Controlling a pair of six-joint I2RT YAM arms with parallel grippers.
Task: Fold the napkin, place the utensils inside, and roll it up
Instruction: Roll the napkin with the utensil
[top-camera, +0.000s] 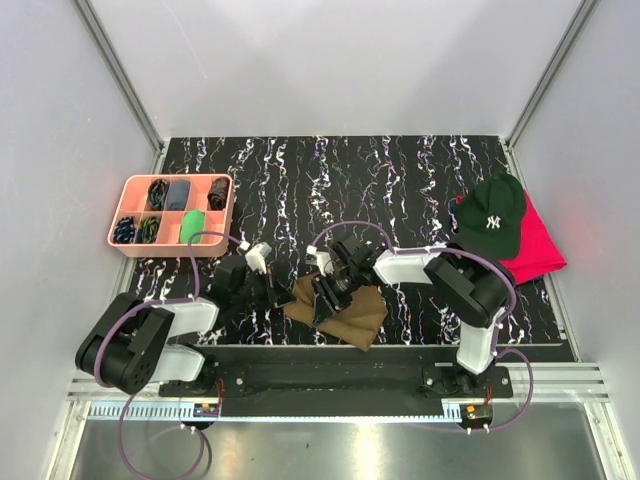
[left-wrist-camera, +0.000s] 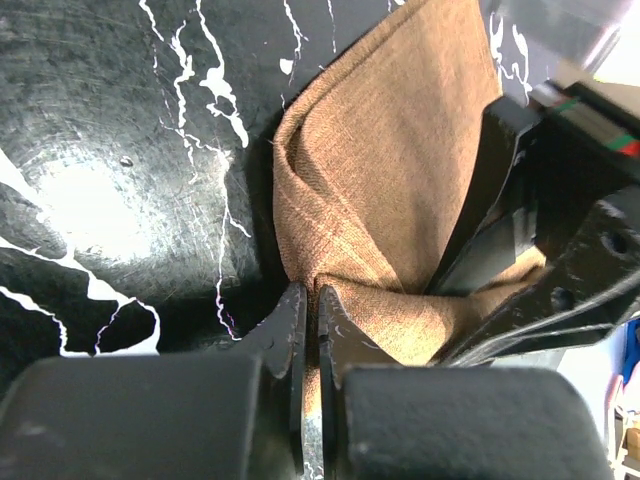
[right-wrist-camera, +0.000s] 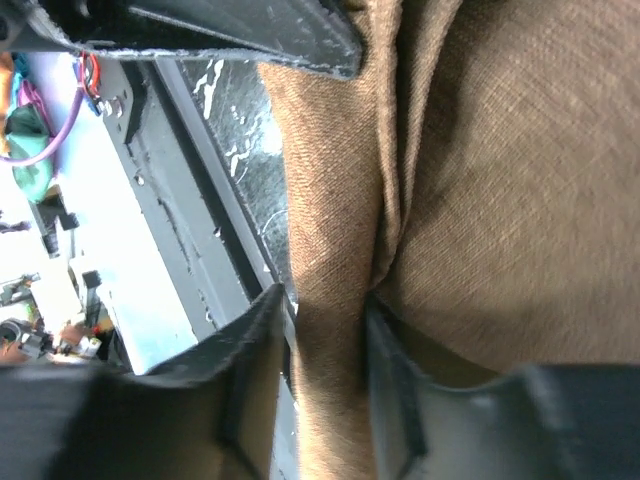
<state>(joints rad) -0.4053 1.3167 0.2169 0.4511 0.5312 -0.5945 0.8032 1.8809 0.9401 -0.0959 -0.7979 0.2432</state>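
Note:
The olive-brown napkin (top-camera: 352, 318) lies bunched at the table's near edge between the two arms. My left gripper (top-camera: 283, 294) is at its left corner. In the left wrist view the gripper (left-wrist-camera: 312, 296) is shut on a pinched fold of the napkin (left-wrist-camera: 390, 150). My right gripper (top-camera: 330, 290) is at the napkin's near edge, left of its middle. In the right wrist view the gripper (right-wrist-camera: 325, 305) is part open, with a thick ridge of the napkin (right-wrist-camera: 500, 200) between its fingers. The utensils are not in view in any frame.
A pink divided tray (top-camera: 133, 184) with small dark items and a green one stands at the back left. A dark green cap (top-camera: 490, 215) lies on a red cloth (top-camera: 540, 250) at the right. The table's metal front rail (right-wrist-camera: 150, 200) runs just beside the napkin.

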